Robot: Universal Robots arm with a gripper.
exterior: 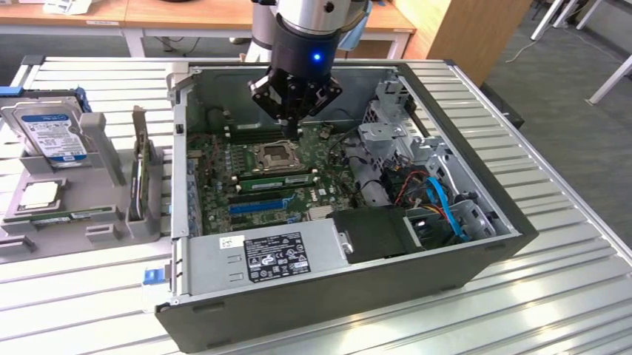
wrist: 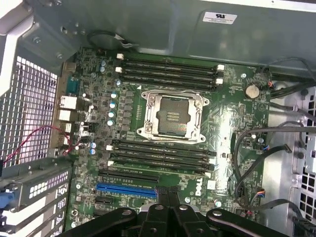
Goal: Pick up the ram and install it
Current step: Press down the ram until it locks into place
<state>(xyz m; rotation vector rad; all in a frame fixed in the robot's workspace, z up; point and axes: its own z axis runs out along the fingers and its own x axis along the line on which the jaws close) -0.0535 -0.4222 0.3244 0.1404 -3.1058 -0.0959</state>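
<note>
Bench: ribbed bare metal, bright sheen. Computer case: matt dark grey painted metal. Motherboard: green circuit board, semi-gloss. CPU socket frame: shiny polished metal. Expansion slot, lower centre of wrist view: glossy blue plastic. Tool: matt black.

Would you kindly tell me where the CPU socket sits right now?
In the exterior view the CPU socket lies at the middle of the motherboard, right by the tool; the wrist view shows it between two banks of black memory slots.
</note>
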